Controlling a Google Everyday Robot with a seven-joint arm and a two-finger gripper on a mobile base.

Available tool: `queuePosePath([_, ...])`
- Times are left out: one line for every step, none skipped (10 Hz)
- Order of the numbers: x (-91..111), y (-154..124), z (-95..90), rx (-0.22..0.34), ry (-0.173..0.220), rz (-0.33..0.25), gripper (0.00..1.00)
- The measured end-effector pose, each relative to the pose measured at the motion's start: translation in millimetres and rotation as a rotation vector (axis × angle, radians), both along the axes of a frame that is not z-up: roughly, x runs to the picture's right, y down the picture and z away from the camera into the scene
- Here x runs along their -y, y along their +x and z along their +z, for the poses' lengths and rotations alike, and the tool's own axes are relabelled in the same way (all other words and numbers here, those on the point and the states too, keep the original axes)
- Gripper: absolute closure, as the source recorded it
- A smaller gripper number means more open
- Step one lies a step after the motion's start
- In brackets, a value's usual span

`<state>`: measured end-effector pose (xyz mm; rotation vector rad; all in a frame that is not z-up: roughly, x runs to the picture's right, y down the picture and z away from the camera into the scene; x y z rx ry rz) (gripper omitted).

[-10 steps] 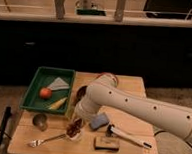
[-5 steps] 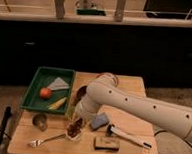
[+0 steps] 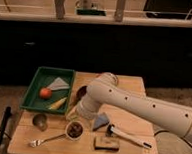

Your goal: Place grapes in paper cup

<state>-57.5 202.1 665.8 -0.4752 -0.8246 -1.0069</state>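
The pincer (image 3: 76,121) is at the end of the white arm (image 3: 137,106), low over the front middle of the wooden tabletop (image 3: 134,84). It is right above the paper cup (image 3: 74,130), and the bulky wrist hides most of it, so I cannot tell how it stands or if it grips something. The arm comes in from the right side and bends down at a round joint.

The paper cup stands upright just under the pincer. Inside it there is a dark reddish lumpy mass, which looks like the grapes (image 3: 75,129); they lie within the rim of the cup.

To the right of the cup lies a blue-grey folded cloth (image 3: 101,121), partly under the arm. Further right is a tool with a dark head and a white handle (image 3: 130,138), lying flat. In front of the cloth is a small flat rectangular block (image 3: 107,143). A fork (image 3: 45,140) lies to the left of the cup, near the front edge. A small greenish cup (image 3: 40,121) stands to the left of the paper cup.

At the back left sits a green tray (image 3: 33,89). In it are an orange-red round fruit (image 3: 45,93), a grey triangular piece (image 3: 59,83) and a yellow piece (image 3: 58,103). A dark bowl (image 3: 81,93) is just beside the tray, partly behind the arm.
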Motion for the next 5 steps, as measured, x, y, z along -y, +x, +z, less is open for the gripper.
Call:
queuePosePath([0.3,0.4,0.1,-0.001,-0.001,-0.001,0.2])
queuePosePath([0.0,0.4,0.6,0.0,-0.003,-0.003,0.2])
queuePosePath([0.2,0.1,0.9,0.002,-0.004,-0.005,0.2])
queuePosePath([0.5,0.0,1.5,0.004,-0.007,-0.006,0.2])
queuePosePath([0.4,0.6,2.1,0.004,-0.009,-0.008,0.2])
